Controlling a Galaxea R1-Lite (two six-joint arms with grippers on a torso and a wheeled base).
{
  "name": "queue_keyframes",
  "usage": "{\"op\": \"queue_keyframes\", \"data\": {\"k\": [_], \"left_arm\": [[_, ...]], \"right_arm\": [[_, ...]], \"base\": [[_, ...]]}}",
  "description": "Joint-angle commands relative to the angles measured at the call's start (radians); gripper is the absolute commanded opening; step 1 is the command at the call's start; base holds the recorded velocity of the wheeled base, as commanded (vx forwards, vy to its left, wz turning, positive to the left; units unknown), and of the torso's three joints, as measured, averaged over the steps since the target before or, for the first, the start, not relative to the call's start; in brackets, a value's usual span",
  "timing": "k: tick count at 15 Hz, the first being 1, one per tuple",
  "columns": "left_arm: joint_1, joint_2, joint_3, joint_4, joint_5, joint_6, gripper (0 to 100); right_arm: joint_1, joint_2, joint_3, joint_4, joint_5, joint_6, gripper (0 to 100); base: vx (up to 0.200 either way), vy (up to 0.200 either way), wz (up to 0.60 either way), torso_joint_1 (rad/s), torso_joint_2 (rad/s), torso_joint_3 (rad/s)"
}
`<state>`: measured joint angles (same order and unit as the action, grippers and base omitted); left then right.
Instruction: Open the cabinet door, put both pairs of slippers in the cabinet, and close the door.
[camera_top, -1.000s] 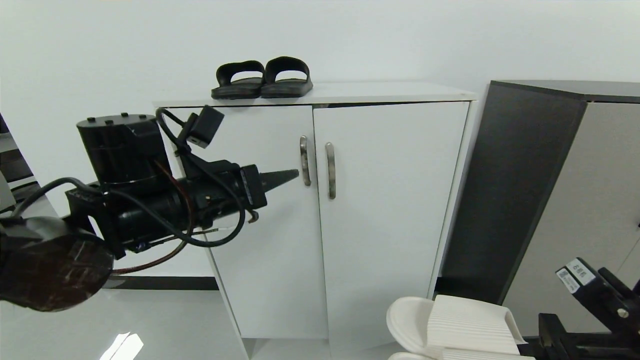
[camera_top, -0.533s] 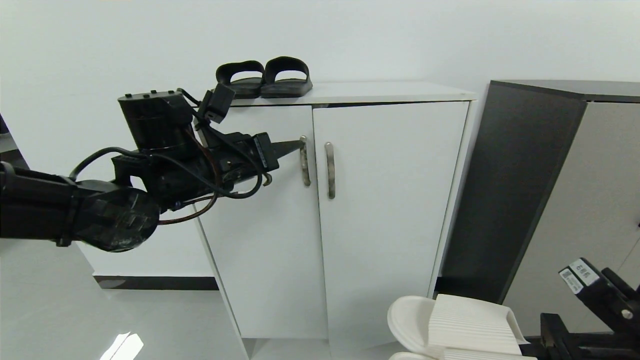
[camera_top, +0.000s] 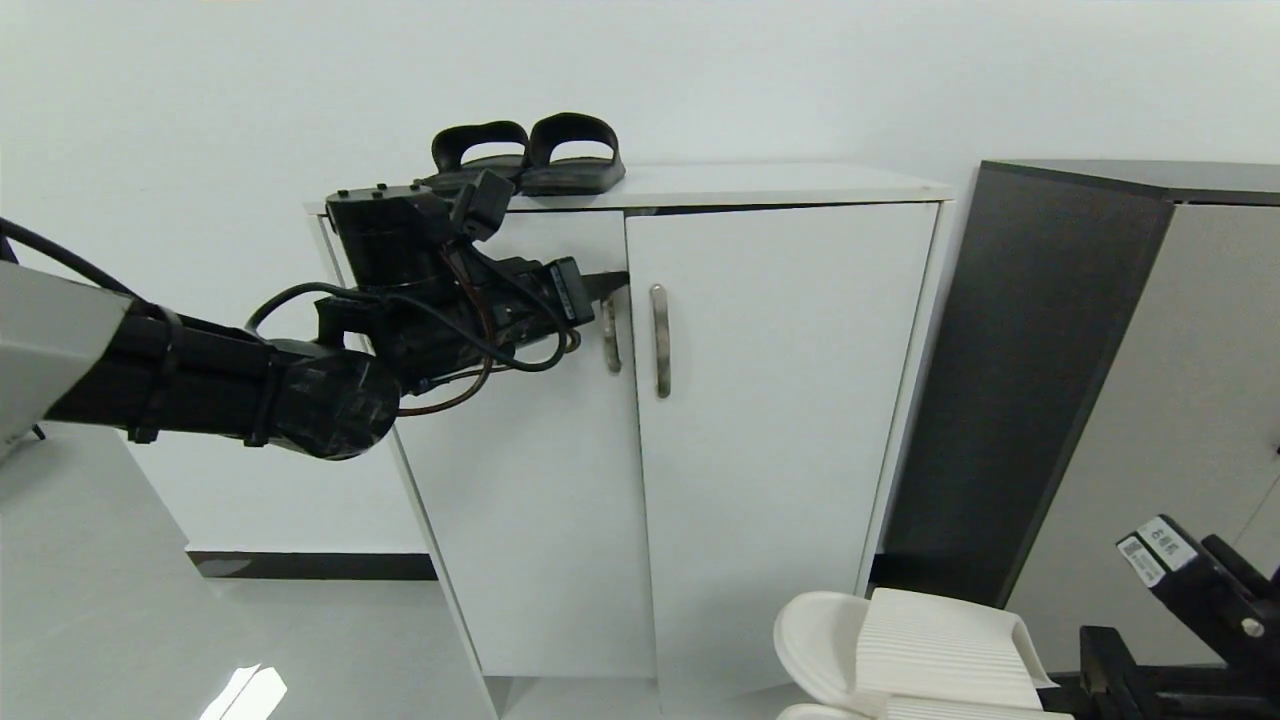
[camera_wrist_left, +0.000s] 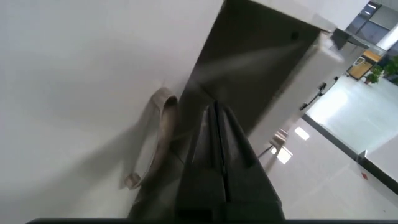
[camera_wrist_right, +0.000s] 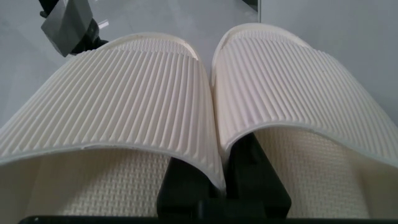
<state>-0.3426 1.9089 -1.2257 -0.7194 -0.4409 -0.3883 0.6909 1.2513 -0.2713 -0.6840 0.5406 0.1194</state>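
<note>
Cabinet (camera_top: 760, 186): the left door is shut, the right one is ajar.
Left gripper (camera_top: 612, 284): its fingers are squeezed flat together with nothing between them. The tip is right by the top end of the left door handle (camera_top: 610, 340).
Handle line: it runs up and down, and the tip points sideways across it, toward the crack between the doors.
Black slippers (camera_top: 525, 155): side by side on the cabinet top.
Right gripper (camera_wrist_right: 224, 171): low down, well apart from the doors, pinching the white slippers (camera_wrist_right: 155, 93) together.
Nearer arm: the left one. I think it has to reach behind the right door's edge and swing that door open.
</note>
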Motion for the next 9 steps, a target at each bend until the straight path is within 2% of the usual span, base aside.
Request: {"op": "queue_keyframes", "data": {"k": [1,4,5,7,8,9], "left_arm": [[-0.012,0.027,-0.015,0.000,0.007,0.000,0],[-0.061,-0.007,0.022,-0.008,0.033,0.002,0],[-0.093,-0.028,0.048,-0.009,0.056,0.002,0],[-0.193,-0.097,0.143,-0.038,0.088,0.006,0],[-0.220,-0.107,0.158,-0.061,0.099,0.008,0],[-0.222,-0.110,0.161,-0.069,0.108,0.009,0]], "right_arm": [[0.007,0.004,0.000,0.000,0.001,0.000,0],[0.041,-0.009,0.012,0.001,0.001,0.000,0],[0.042,-0.015,0.018,0.001,0.001,0.000,0],[0.062,-0.030,0.029,0.001,0.001,0.000,0],[0.068,-0.032,0.030,0.001,0.001,0.000,0],[0.070,-0.032,0.032,0.001,0.001,-0.001,0]], "base": [[-0.200,0.000,0.00,0.002,0.00,-0.002],[-0.200,0.000,0.00,0.004,0.00,-0.002],[-0.200,0.000,0.00,-0.002,0.01,-0.002],[-0.200,0.000,0.00,0.000,0.00,0.005],[-0.200,0.000,0.00,0.002,0.00,-0.002],[-0.200,0.000,0.00,-0.002,0.01,0.012]]}}
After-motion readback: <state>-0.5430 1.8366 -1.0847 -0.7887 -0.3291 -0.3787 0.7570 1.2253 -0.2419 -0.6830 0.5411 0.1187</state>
